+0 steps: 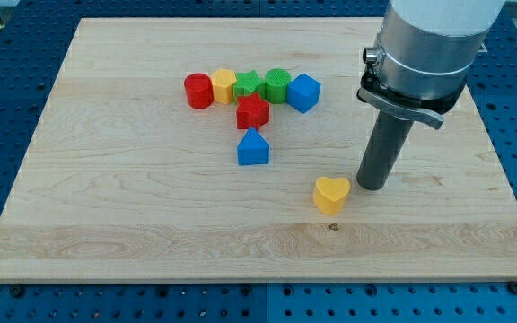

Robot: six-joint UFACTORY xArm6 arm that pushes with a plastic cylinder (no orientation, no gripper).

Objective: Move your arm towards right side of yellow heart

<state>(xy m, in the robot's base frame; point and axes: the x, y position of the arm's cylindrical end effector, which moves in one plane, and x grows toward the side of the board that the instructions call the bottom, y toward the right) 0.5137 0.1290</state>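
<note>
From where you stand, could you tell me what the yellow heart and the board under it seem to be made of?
The yellow heart looks like plastic, matte and one even colour, though the picture cannot confirm it. The board looks like pale, smooth wood, with grain lines running across it. My tip rests just to the view's right of the heart.

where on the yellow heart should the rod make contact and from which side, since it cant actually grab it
No grabbing here, only pushing. Meet the yellow heart on its flank facing the view's right, low on the side wall. My tip already stands just off that side, slightly toward the view's top, with a small gap. The heart lies flat and alone, well clear of the blue house block and the cluster beyond.
</note>
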